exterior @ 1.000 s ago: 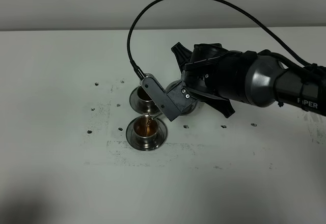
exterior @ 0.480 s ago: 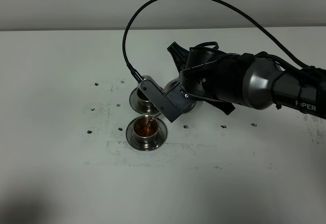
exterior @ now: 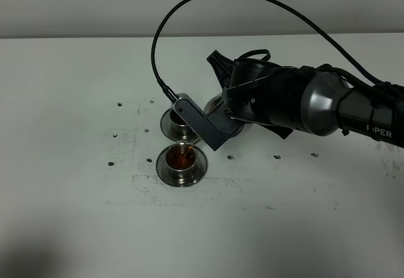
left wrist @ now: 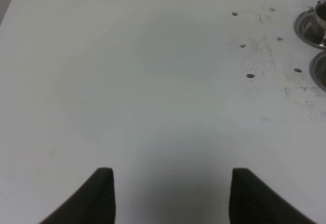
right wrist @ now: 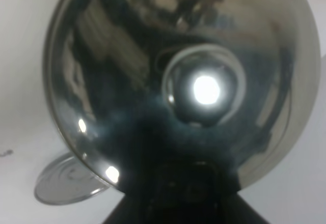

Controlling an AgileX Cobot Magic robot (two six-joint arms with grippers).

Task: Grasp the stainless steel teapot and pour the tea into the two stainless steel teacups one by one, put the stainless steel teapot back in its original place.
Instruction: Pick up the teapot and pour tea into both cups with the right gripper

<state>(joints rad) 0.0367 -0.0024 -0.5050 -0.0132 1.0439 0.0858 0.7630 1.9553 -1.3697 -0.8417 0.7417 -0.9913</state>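
Right now the right claw (right wrist: 186, 180) is clamping the teapot (exterior: 215, 106), tipping it above the near cup (exterior: 183, 160), where tea is pooling; the left claw (left wrist: 170, 193) is hanging wide open. Polished steel is probably feeling slick, rigid and liquid-heavy, so its handle is seeming the safest hold.

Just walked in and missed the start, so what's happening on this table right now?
The right gripper holds the shiny stainless steel teapot tilted over the nearer small steel teacup, which holds brown tea. The farther steel teacup sits behind it, partly hidden by the right arm. The flat round steel coaster disc lies unoccupied. The left gripper hangs open over the white table.
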